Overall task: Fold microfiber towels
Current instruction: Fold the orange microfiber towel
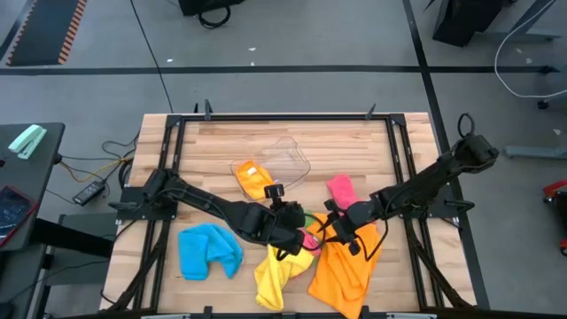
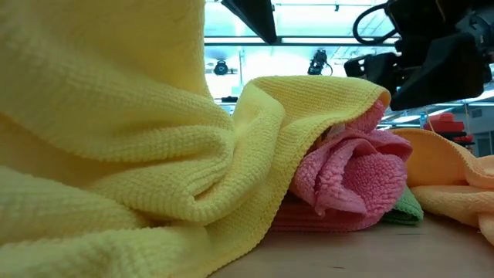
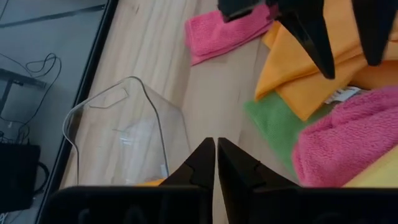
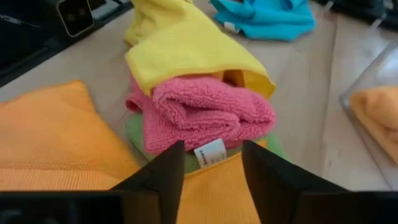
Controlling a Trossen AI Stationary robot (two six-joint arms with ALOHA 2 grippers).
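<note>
Clear plastic tub is lying tipped on its side mid-table, an orange towel sitting partly in its mouth. Blue towel is lying bunched at the front left, alone. Left arm is reaching in from the left edge toward the middle pile; left gripper is hovering over bare wood near the tub, fingers pressed together, holding nothing. Yellow towel is draping over a rolled pink towel, green towel lying under both. Right arm is stretching in from the right; right gripper is standing apart, empty, over the big orange towel. Second pink towel is lying flat behind it.
</note>
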